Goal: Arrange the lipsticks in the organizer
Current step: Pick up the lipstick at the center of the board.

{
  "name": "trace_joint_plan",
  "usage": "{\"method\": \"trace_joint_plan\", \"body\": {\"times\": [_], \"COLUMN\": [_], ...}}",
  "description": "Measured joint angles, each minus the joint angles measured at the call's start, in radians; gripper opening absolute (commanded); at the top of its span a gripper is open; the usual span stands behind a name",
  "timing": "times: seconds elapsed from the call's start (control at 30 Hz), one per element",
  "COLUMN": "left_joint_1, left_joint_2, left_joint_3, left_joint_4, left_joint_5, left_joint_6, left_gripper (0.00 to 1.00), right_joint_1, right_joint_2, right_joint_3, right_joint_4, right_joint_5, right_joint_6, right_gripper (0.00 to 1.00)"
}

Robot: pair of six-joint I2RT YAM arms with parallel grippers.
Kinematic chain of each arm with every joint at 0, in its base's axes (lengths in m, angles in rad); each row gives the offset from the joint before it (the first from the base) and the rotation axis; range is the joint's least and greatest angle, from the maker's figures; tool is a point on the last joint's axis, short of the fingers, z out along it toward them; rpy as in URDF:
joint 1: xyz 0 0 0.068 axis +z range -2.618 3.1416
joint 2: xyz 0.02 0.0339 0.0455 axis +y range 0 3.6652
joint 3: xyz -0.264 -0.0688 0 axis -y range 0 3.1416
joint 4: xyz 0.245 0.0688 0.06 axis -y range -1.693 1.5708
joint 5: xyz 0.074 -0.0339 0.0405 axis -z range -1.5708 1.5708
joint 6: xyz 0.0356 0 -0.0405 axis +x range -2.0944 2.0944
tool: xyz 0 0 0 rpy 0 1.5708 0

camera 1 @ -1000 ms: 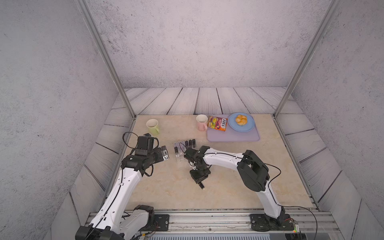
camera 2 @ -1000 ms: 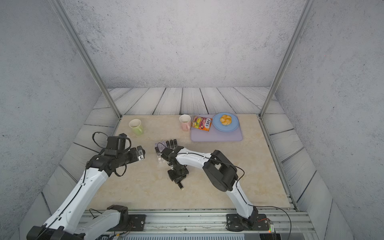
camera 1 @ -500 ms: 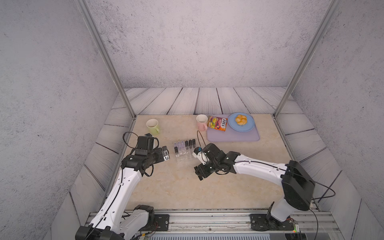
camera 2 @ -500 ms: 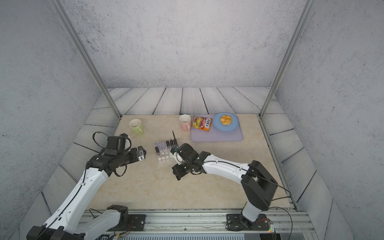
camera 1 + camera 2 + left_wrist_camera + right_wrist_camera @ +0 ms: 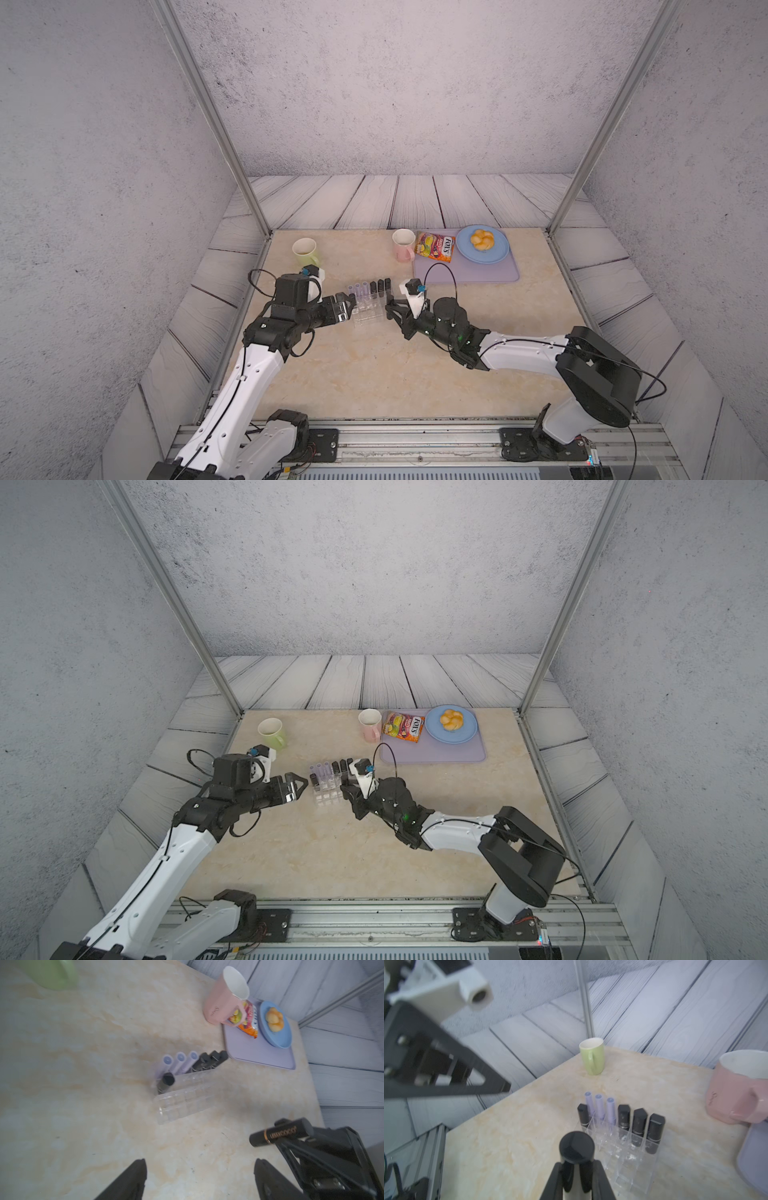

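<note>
The clear organizer (image 5: 368, 311) (image 5: 326, 789) (image 5: 187, 1097) stands mid-table between my two grippers. Upright in its far cells are three lilac lipsticks (image 5: 599, 1105) and several black lipsticks (image 5: 639, 1122); one more black one (image 5: 165, 1082) stands at the row's left end. The right gripper (image 5: 577, 1165) (image 5: 390, 311) is shut on a black lipstick (image 5: 576, 1146) (image 5: 280, 1132), held level just right of the organizer, cap end towards it. Close to the organizer's left side, the left gripper (image 5: 200, 1165) (image 5: 301, 786) hangs open and empty above the table.
A green mug (image 5: 305, 251) stands at the back left and a pink mug (image 5: 403, 245) at the back middle. Behind and to the right lies a lilac mat (image 5: 469, 274) with a snack packet (image 5: 435, 246) and a blue plate (image 5: 496, 253) holding a bun.
The right gripper has come up from the table in front of the organizer to its right side with the black lipstick, and its elbow has swung out right. The left gripper has moved a little right, towards the organizer.
</note>
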Motion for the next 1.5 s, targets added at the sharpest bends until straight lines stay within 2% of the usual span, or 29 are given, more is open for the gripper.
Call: {"method": "trace_joint_plan", "body": {"times": [0.17,0.37,0.5,0.7,0.9,0.97,1.03,1.13,1.23,1.4,1.5], "left_joint_1": [-0.146,-0.247,-0.266,-0.266,-0.27,-0.272,-0.277,-0.283,-0.294,-0.343,-0.368], "left_joint_2": [0.0,0.081,0.122,0.16,0.158,0.145,0.124,0.098,0.081,0.067,0.058], "left_joint_3": [-0.103,-0.08,-0.043,0.003,0.005,0.005,0.005,0.005,0.003,-0.001,-0.003], "left_joint_4": [0.169,0.299,0.339,0.356,0.343,0.331,0.313,0.311,0.311,0.309,0.309], "left_joint_5": [0.086,0.149,0.183,0.215,0.205,0.181,0.152,0.111,0.059,-0.059,-0.116], "left_joint_6": [-0.037,-0.036,-0.023,0.019,0.099,0.139,0.184,0.233,0.269,0.341,0.374], "left_gripper": [0.72,0.66,0.53,0.35,0.0,0.0,0.0,0.0,0.0,0.0,0.0], "right_joint_1": [-0.064,-0.061,-0.061,-0.06,-0.06,-0.06,-0.06,-0.06,-0.06,-0.058,-0.059], "right_joint_2": [-0.117,-0.143,-0.133,-0.124,-0.118,-0.114,-0.114,-0.115,-0.126,-0.156,-0.166], "right_joint_3": [0.006,0.014,0.02,0.035,0.037,0.037,0.043,0.071,0.112,0.268,0.316], "right_joint_4": [-0.026,-0.049,-0.061,-0.077,-0.061,-0.053,-0.056,-0.09,-0.189,-0.526,-0.617], "right_joint_5": [-0.012,-0.092,-0.15,-0.196,-0.21,-0.213,-0.224,-0.231,-0.227,-0.167,-0.159], "right_joint_6": [0.167,0.399,0.518,0.595,0.668,0.682,0.686,0.686,0.674,0.615,0.593], "right_gripper": [0.0,0.0,0.0,0.0,0.05,0.1,0.24,0.35,0.36,0.37,0.38]}}
